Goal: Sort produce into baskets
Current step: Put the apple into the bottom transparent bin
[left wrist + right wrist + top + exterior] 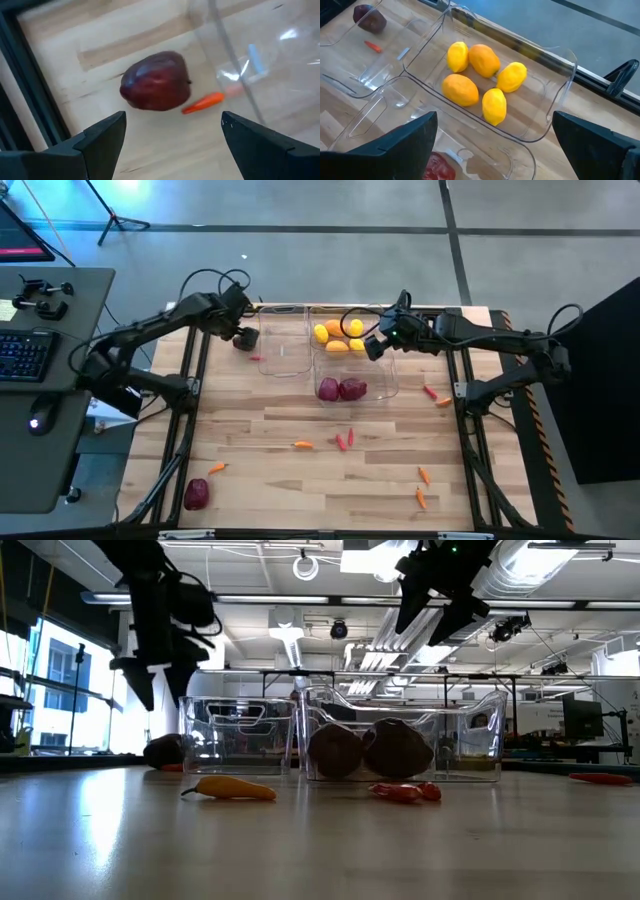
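Note:
Three clear bins stand at the table's far middle. The left bin (283,345) holds nothing that I can see. The far right bin (345,330) holds several yellow and orange fruits (480,75). The near right bin (350,385) holds two dark red-purple rounds (340,389). My left gripper (172,125) is open above a dark red round (156,87) and a small orange pepper (202,101), which lie on the table left of the left bin. My right gripper (495,125) is open and empty above the two right bins.
Small peppers lie loose on the table: at the middle (303,445) (343,440), near left (218,468), near right (424,475) (421,498) and right of the bins (436,396). Another dark red round (196,494) lies at the near left corner.

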Motion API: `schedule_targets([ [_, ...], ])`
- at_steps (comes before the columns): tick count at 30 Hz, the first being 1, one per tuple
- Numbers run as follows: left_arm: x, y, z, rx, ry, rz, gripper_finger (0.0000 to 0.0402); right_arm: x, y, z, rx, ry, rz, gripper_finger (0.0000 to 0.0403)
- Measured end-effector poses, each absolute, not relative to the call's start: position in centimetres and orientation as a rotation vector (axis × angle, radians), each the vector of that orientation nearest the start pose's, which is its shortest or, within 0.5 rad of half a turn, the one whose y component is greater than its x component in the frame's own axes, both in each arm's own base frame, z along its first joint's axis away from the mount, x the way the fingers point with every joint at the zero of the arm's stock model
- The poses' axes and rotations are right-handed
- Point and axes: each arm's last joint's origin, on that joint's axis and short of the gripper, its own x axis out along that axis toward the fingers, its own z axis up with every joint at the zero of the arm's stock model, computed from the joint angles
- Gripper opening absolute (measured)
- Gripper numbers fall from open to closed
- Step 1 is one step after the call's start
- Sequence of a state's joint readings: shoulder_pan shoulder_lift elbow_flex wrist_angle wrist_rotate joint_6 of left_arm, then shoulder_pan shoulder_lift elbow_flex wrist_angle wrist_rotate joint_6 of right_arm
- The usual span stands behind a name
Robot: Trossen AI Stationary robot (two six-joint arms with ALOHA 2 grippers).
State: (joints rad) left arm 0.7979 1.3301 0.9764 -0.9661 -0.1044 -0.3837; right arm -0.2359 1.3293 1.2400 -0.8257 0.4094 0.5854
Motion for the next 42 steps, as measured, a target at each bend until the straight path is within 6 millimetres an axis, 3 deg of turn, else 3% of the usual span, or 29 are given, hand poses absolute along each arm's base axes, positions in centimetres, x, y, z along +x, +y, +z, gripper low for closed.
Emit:
schedule_targets([
  [8,16.9,18.7,21.7,-0.763,1.162,1.015,0.0315,25.4,-7.2,32.3,0.467,0.733,-0.810,0.0383],
  [17,16.3,20.4,20.2,-0.816,1.190,1.023,0.0315,25.4,-7.2,32.3,0.491,0.722,-0.820,0.0383],
  [42,16.7,20.8,19.7,-0.325,1.381,0.550,0.0315,25.4,-7.2,32.3,0.491,0.722,-0.821,0.0383],
])
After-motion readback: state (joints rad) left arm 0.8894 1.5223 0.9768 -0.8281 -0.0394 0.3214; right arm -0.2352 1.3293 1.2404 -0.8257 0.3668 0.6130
